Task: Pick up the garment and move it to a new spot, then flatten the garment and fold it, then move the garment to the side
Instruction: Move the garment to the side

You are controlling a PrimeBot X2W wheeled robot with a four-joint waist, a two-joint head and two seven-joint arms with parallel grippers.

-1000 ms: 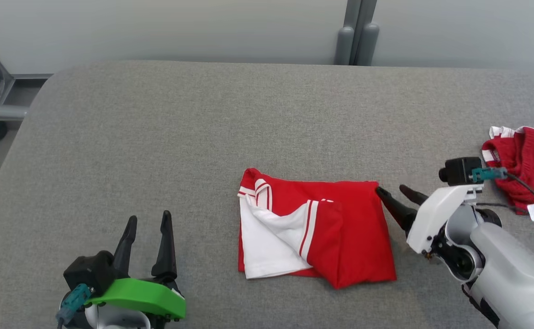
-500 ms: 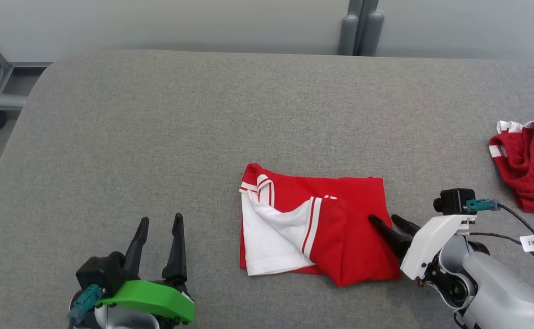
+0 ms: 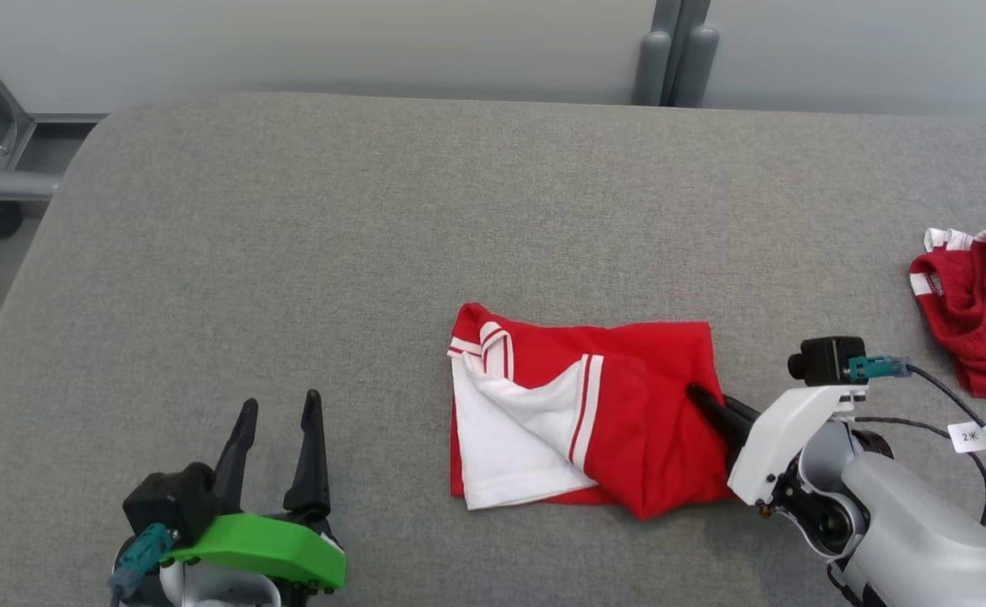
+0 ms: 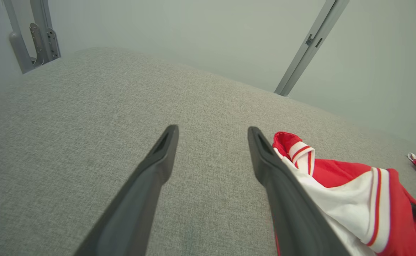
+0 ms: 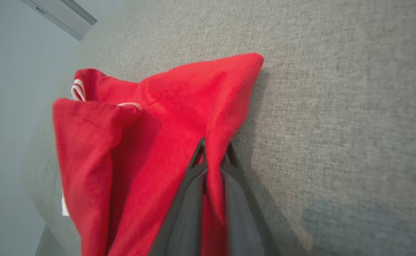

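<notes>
A pale wall (image 3: 374,42) with a gray metal post (image 3: 678,51) stands behind a wide tabletop (image 3: 290,253) covered in gray woven cloth. The garment (image 3: 627,396), red with a white panel and striped trim, lies loosely folded toward the near edge of the tabletop, somewhat right of its middle. A second red garment (image 3: 982,320) sits bunched at the right edge, well apart from it.

The right gripper (image 3: 699,394) has reached in from the right side, and its fingers (image 5: 236,199) are clenched on a raised ridge of red cloth at the garment's right-hand edge. The right wrist view shows the fabric pinched between the tips and tented up around them. The left gripper (image 3: 277,409) rests near the front left corner, its fingers spread wide with nothing between them, clear of the garment.

The garment looks light, soft and limp. It will likely sag and swing from a single hold, and the loose layers may slip apart or unfold as it rises. The thin knit could slide out of a shallow pinch, so a deep bite on the doubled edge seems safest. A second hold on the striped cuff at the far left corner would keep it spread for laying flat.
</notes>
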